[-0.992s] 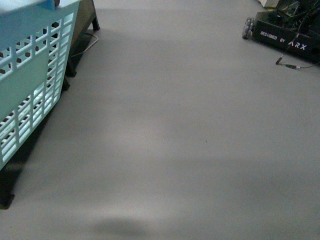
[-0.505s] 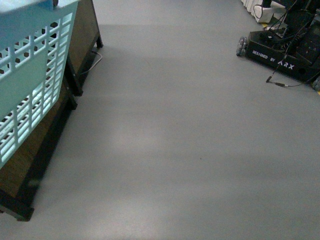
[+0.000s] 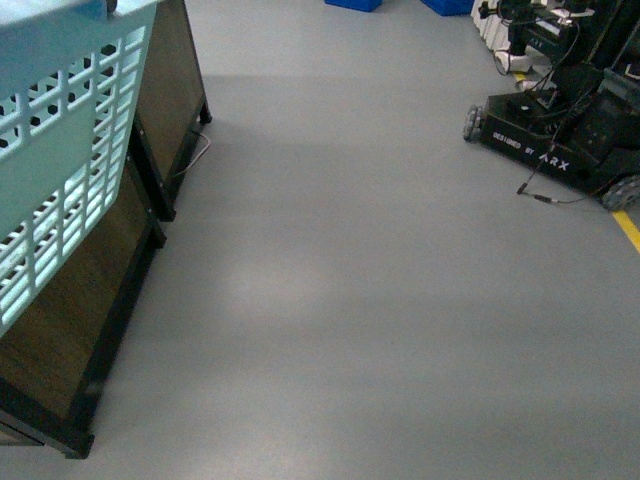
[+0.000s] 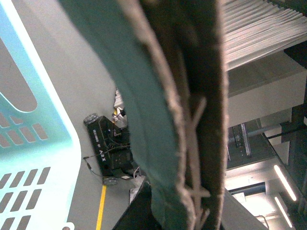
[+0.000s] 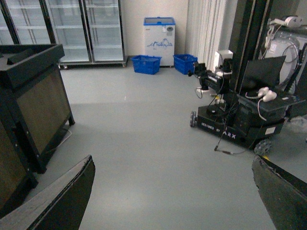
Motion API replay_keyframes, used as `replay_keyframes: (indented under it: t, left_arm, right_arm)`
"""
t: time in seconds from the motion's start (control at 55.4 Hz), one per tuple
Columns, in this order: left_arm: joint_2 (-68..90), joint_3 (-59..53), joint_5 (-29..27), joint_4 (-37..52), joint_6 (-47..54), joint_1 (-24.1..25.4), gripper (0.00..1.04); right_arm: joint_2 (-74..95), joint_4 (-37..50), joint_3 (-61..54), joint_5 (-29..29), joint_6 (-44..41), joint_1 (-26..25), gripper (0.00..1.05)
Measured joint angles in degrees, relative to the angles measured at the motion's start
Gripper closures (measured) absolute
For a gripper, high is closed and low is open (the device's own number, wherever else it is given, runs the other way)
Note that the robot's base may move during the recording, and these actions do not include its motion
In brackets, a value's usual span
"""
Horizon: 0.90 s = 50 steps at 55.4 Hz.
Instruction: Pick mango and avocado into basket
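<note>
The light teal basket (image 3: 60, 150) with slotted grid sides hangs at the left of the front view, and its rim also shows in the left wrist view (image 4: 43, 139). My left gripper is shut on the basket's brown-grey swing handle (image 4: 192, 105), which fills the left wrist view; its fingertips are hidden. My right gripper (image 5: 172, 191) is open and empty, its two dark fingers (image 5: 62, 196) spread wide over bare grey floor. The mango and the avocado are out of view. Neither arm shows in the front view.
A dark wooden display stand (image 3: 110, 270) on black legs stands at the left, behind the basket. Another black ARX robot base (image 3: 545, 135) with cables sits at the far right by a yellow floor line (image 3: 628, 228). Blue crates (image 5: 146, 63) and glass fridges (image 5: 62, 28) line the far wall.
The view has risen: the wooden stand at the left shows much more, and the other robot base has shifted left and down in the picture. The basket stays in place.
</note>
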Motion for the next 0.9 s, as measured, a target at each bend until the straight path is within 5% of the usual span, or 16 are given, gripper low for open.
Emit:
replay_keyframes:
  t: [0.902]
  left_arm:
    - [-0.1,0.0,0.0,0.0,-0.1,0.0,0.95]
  right_arm:
    - [0.0,0.0,0.0,0.1,0.0,0.0,0.08]
